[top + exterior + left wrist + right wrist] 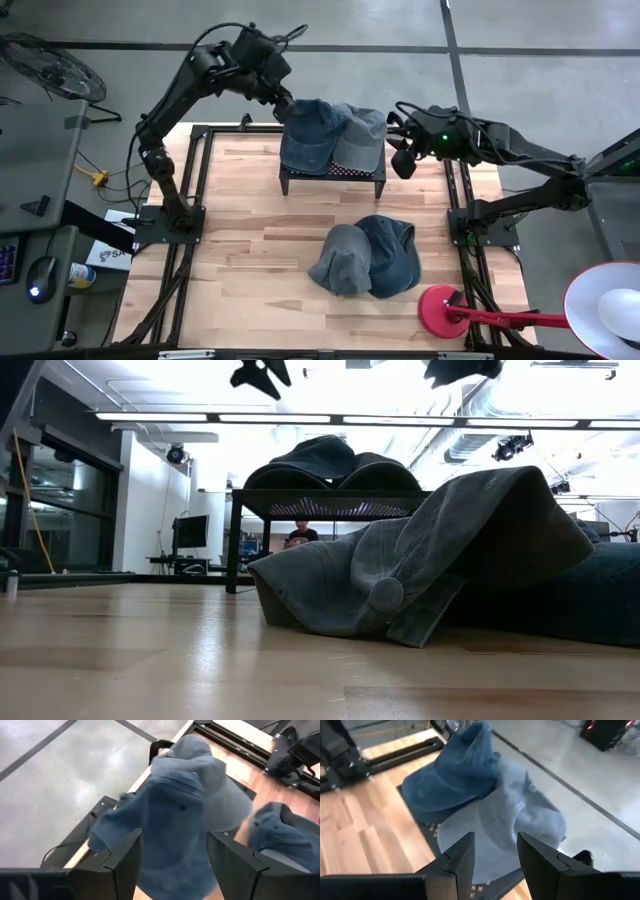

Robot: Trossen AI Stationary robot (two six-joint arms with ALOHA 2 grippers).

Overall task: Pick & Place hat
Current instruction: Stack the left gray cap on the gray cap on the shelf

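Observation:
A small black stand (331, 178) at the table's far middle carries two caps, a dark blue one (310, 135) and a lighter grey-blue one (362, 140) overlapping beside it. Two more caps lie on the wood nearer me, a grey one (342, 260) and a dark blue one (395, 255). My left gripper (172, 857) is open and hovers above the stand's dark blue cap (175, 815), a finger on either side of it without touching. My right gripper (495, 852) is open, in the air off the stand's right end, facing the grey-blue cap (520, 815).
Black frame rails (195, 200) run along the table's left and right sides. A red lamp base (440, 305) and a white shade (605, 305) sit at the near right corner. Bare wood lies left of the caps on the table. A person (298, 536) shows in the room behind.

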